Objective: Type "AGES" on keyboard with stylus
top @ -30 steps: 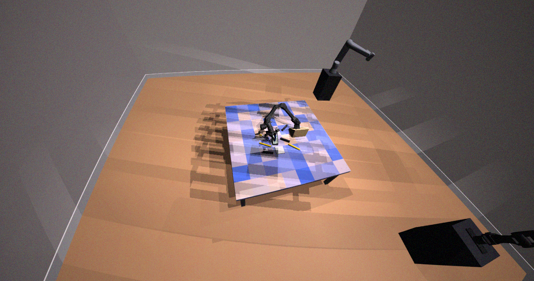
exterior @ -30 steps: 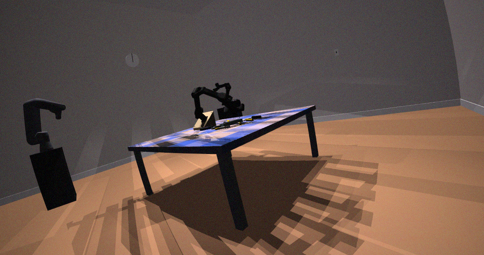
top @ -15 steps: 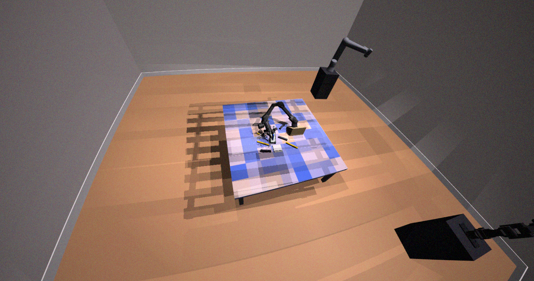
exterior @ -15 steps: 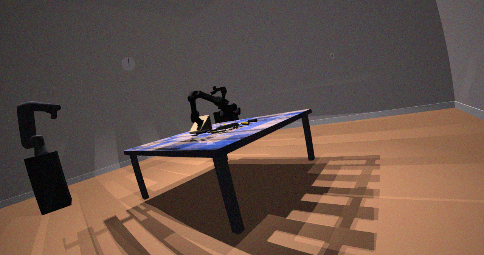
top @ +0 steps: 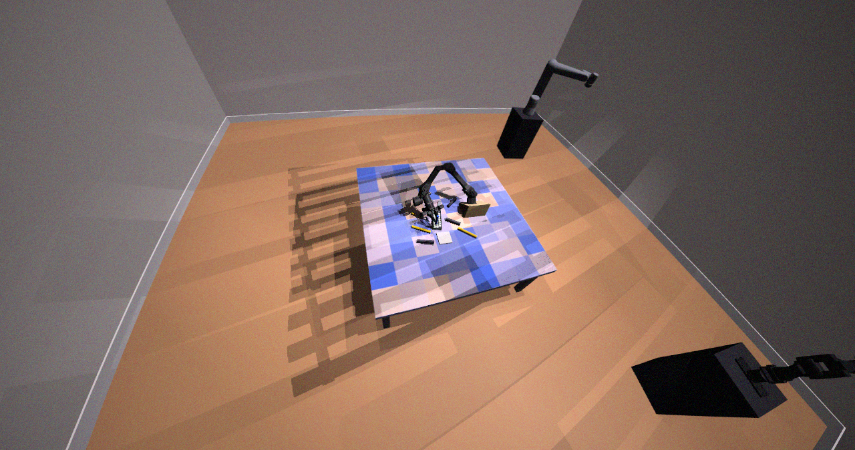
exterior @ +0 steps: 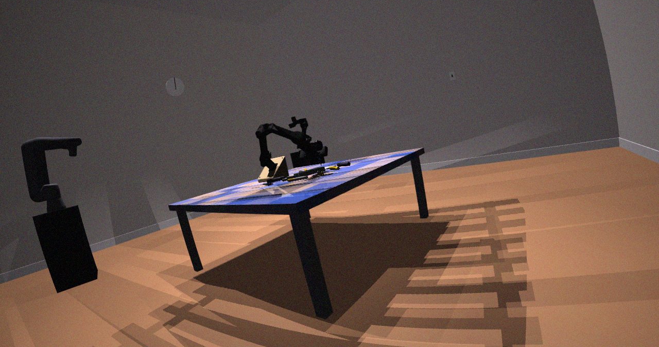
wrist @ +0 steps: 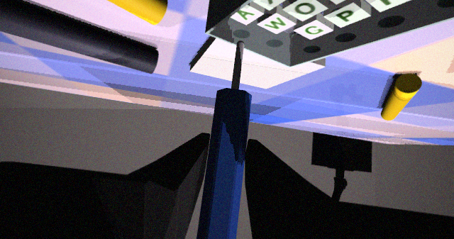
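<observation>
My gripper [wrist: 228,145] is shut on the blue stylus [wrist: 227,125], seen in the wrist view with its thin dark tip [wrist: 238,63] pointing away from the fingers. The dark keyboard [wrist: 294,51] with white keys and green letters is at the top of the wrist view. The tip appears in front of the keyboard's near corner, just below the A key [wrist: 247,15]. The G key [wrist: 313,30] is to the right, past the W key [wrist: 277,23]. I cannot tell whether the tip touches anything. The E and S keys are not in view. The keyboard [top: 438,223] is partly hidden under the arm in the top view.
A white square pad [wrist: 227,63] [top: 444,238] lies beyond the keyboard. Yellow sticks [top: 421,229] [top: 467,232] and black cylinders [top: 425,242] [top: 452,221] lie around it on the patterned table [top: 418,292]. A tan board [top: 476,209] stands by the arm's base.
</observation>
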`<state>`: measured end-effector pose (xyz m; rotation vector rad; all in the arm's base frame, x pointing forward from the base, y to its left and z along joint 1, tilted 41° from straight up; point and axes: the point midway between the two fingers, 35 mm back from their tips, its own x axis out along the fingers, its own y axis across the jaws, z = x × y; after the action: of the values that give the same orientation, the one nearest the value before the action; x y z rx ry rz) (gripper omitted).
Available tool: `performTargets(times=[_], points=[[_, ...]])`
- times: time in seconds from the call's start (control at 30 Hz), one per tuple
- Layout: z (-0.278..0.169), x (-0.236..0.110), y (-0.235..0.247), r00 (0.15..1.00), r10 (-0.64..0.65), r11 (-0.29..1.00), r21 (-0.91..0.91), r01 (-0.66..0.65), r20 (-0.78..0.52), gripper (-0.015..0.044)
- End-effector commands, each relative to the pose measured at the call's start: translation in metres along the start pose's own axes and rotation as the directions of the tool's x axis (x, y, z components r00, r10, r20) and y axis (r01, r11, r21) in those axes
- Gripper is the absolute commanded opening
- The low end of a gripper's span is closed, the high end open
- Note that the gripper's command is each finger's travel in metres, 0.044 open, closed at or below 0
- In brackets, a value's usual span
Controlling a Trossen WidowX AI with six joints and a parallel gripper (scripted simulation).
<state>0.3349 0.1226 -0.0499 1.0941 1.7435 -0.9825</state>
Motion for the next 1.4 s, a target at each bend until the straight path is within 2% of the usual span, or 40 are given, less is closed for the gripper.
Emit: performTargets(times=[0.0, 1.37], points=[[-0.001, -0.001, 0.001, 1.0, 0.002, 1.0, -0.009, -0.002, 0.003, 0.0081], [0.015, 0.006, 0.001, 1.0, 0.002, 1.0, -0.009, -0.002, 0.004, 0.0081]])
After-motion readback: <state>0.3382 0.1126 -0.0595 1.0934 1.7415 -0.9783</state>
